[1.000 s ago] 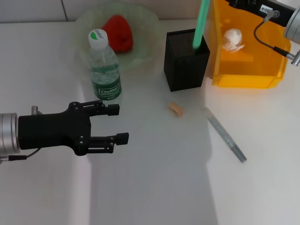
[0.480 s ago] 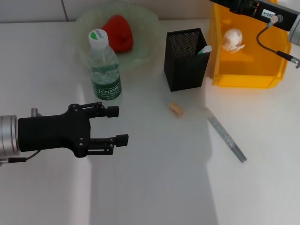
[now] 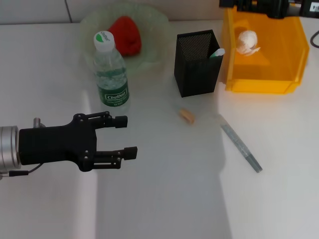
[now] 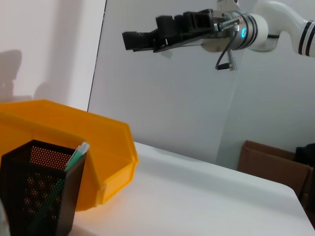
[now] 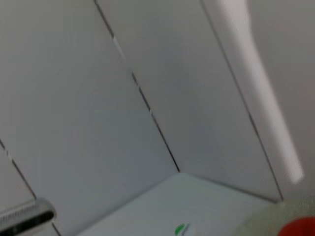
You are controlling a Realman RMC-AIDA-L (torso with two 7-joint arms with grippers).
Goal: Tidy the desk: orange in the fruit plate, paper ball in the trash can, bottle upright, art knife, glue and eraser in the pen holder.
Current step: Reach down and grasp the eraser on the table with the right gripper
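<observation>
White worktop (image 3: 164, 199) fills the head view. At lower left the left claw (image 3: 124, 135) hovers released, its fingers spread and empty, just below the upright bottle (image 3: 110, 70). Behind the bottle at upper left, the orange (image 3: 126, 34) sits in the fruit plate (image 3: 154, 22). At upper centre the pen holder (image 3: 197, 62) stands with a green-and-white tip (image 3: 217, 52) showing at its rim. Beside it at upper right, the trash can (image 3: 264, 55) holds the paper ball (image 3: 247, 41). The eraser (image 3: 187, 116) lies on the worktop below the pen holder, with a grey art knife (image 3: 241, 144) to its right. The right claw (image 4: 142, 40) hangs high above the trash can, its fingers held partly open, gripping nothing.
</observation>
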